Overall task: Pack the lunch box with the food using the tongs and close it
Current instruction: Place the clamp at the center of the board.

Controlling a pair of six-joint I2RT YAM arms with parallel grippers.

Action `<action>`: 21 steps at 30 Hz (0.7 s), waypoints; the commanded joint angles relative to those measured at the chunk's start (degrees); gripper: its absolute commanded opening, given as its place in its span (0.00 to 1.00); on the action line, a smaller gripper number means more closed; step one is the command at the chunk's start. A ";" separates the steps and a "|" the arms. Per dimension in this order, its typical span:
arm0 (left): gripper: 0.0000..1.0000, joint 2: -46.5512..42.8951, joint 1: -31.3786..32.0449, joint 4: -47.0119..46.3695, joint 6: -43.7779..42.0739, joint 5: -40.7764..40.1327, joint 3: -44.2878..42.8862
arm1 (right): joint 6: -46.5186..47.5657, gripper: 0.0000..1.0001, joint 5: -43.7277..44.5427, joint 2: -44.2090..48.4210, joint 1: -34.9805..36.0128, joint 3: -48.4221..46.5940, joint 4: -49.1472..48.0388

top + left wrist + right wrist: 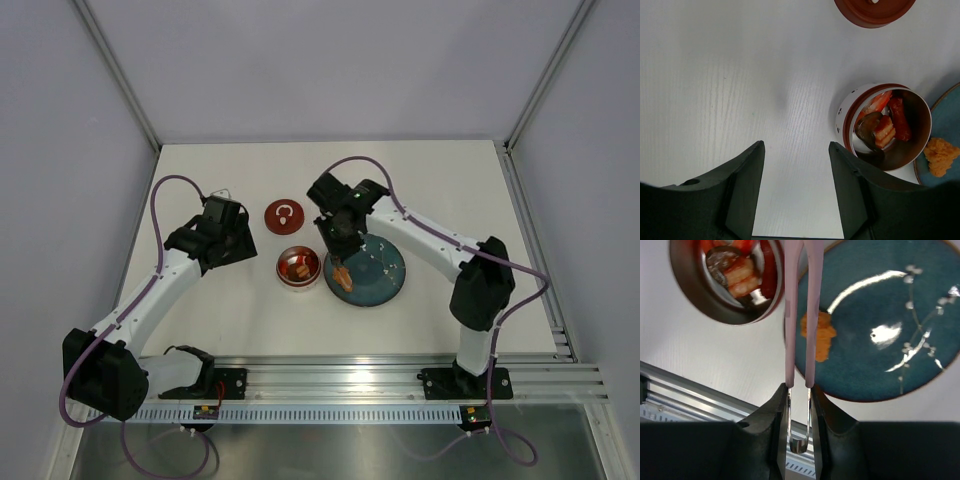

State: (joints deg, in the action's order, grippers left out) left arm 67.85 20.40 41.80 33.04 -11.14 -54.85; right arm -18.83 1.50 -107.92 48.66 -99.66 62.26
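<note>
Left arm (150,290) angled up and inward from base at lower left, left gripper (796,192) pointed down, fingers (742,190) standing well apart. Right arm (430,240) folded at elbow on right side, forearm reaching inward toward table centre, wrist tipped down. Right gripper (799,402) pinched narrow on closed end of the tongs (811,315), squeezing both legs nearly parallel.

White table (250,320), pale grey walls (330,60), aluminium rail (340,368) along near edge
</note>
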 commanded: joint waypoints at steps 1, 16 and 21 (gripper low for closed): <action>0.58 -0.88 -0.10 -1.90 -0.25 -0.38 -0.43 | -0.24 0.23 2.37 7.88 -5.67 2.88 -1.26; 0.59 2.19 -0.19 -0.32 -2.80 0.50 -5.53 | 0.19 0.24 -0.27 21.43 -34.66 26.08 -12.60; 0.59 5.44 -0.10 0.39 -3.86 1.82 -10.70 | -0.59 0.25 -0.79 20.65 -41.18 31.97 -18.74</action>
State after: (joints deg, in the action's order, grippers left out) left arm 71.64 20.40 42.92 30.98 -10.81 -60.62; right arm -19.25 1.93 -88.55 9.87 -69.65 49.87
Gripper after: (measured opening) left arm 0.589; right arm 0.272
